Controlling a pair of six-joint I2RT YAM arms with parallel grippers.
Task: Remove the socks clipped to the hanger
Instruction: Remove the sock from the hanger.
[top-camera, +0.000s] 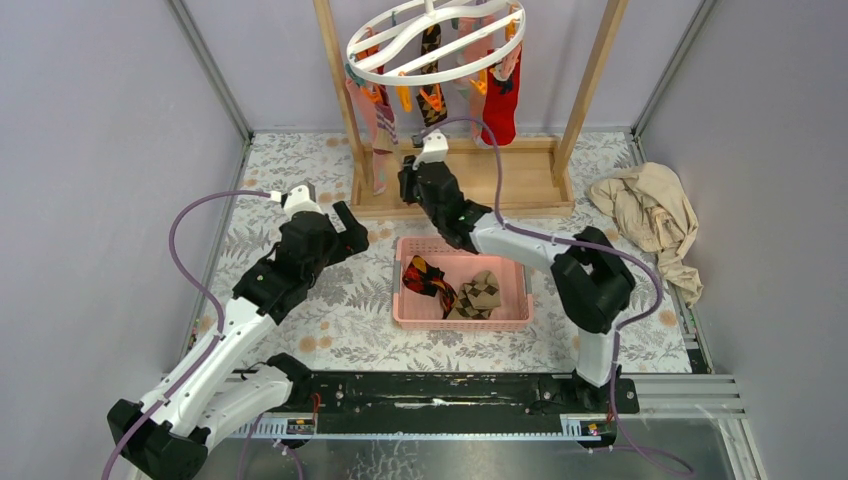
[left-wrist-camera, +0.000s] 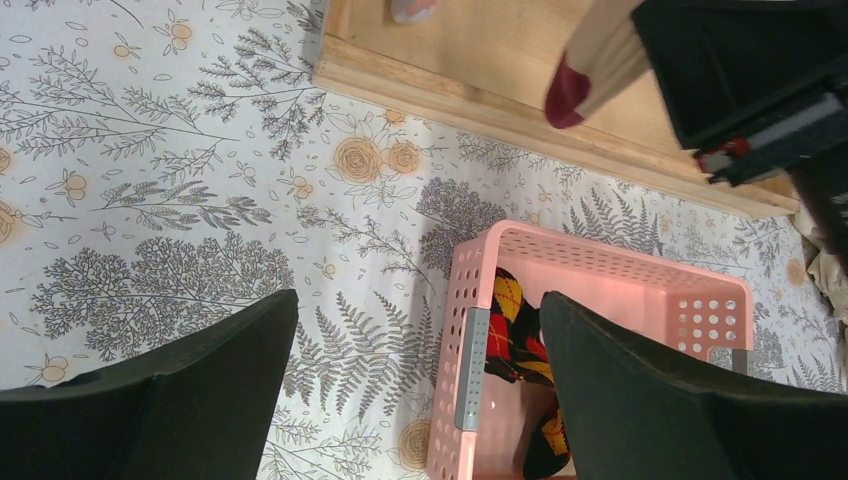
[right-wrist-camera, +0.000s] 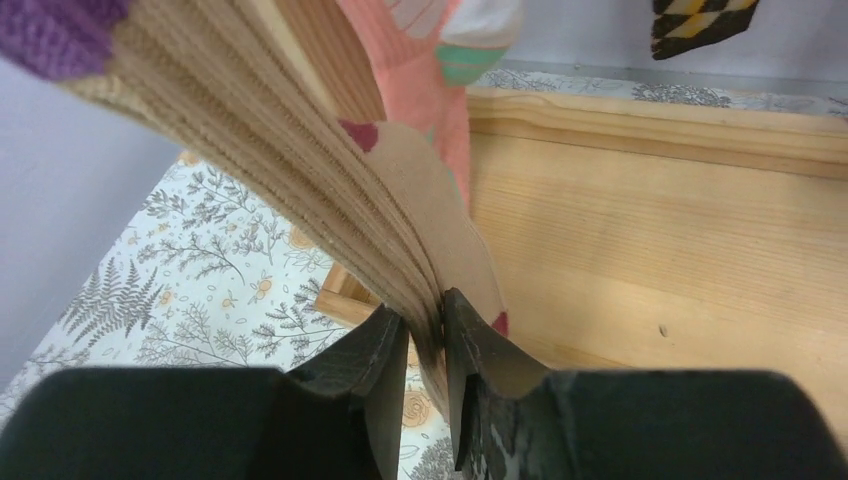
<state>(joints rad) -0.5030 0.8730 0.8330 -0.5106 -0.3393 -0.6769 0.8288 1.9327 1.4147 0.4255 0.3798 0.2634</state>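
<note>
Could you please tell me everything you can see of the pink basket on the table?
The pink rectangular plastic basket has perforated walls and an open top. It sits upright on the floral-patterned table cover, just in front of the wooden frame's base. Inside lie a black, red and yellow argyle sock and a tan and brown argyle sock. Nothing else touches it.

Your left arm stretches forward over the left half of the surface, the left gripper (left-wrist-camera: 418, 325) spread wide and holding nothing. Your right arm reaches toward the far edge, the right gripper (right-wrist-camera: 425, 320) pinched on a tan sock (right-wrist-camera: 330, 180).
</note>
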